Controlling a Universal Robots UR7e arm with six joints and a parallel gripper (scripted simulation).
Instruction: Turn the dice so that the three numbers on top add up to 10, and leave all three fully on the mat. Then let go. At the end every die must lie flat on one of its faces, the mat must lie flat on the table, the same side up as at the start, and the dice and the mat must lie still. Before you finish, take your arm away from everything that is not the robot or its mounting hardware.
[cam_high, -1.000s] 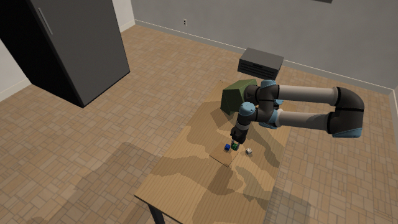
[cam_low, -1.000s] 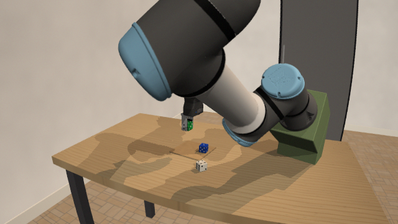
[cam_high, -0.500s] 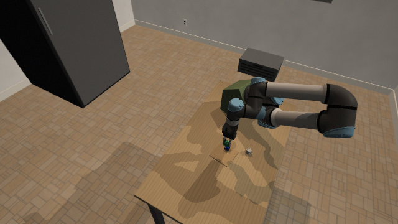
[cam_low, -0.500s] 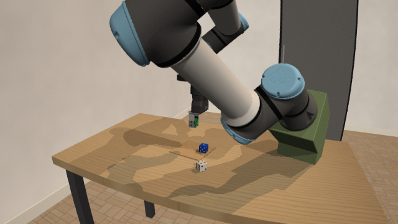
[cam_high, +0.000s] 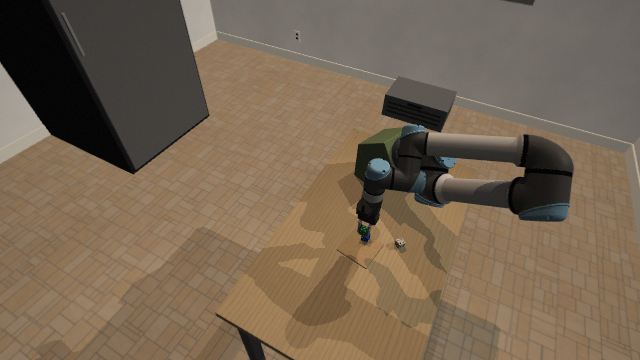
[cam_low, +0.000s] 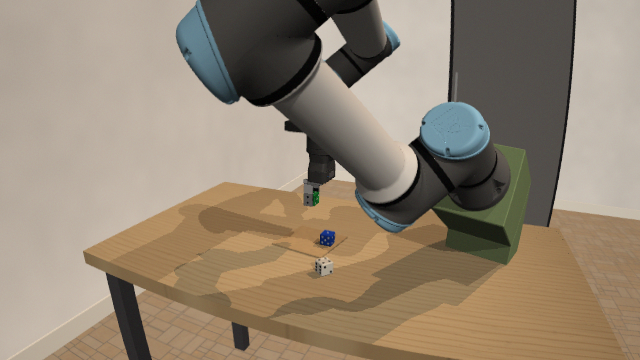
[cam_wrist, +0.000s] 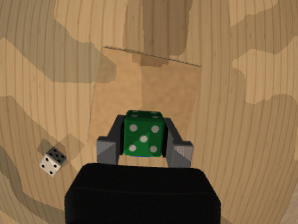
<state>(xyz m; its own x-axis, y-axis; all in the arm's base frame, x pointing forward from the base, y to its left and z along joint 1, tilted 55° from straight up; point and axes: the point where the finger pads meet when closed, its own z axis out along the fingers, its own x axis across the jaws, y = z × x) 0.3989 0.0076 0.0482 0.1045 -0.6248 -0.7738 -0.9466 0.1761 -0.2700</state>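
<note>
My gripper (cam_wrist: 143, 128) is shut on a green die (cam_wrist: 143, 133) and holds it in the air above the mat; the die also shows in the exterior view (cam_low: 315, 199) and the top view (cam_high: 363, 230). The face of the green die toward the wrist camera shows five pips. The thin brown mat (cam_low: 310, 239) lies flat on the table. A blue die (cam_low: 327, 237) rests on the mat near its right edge; the wrist view does not show it. A white die (cam_low: 324, 266) lies on the bare table off the mat, and it also shows in the wrist view (cam_wrist: 51, 160).
An olive green block (cam_low: 487, 220) holds the arm's base at the table's far right. The arm's thick links (cam_low: 350, 125) reach out in front of the dice, toward the exterior camera. A dark cabinet (cam_high: 100, 75) and a grey box (cam_high: 419, 102) stand on the floor away from the table.
</note>
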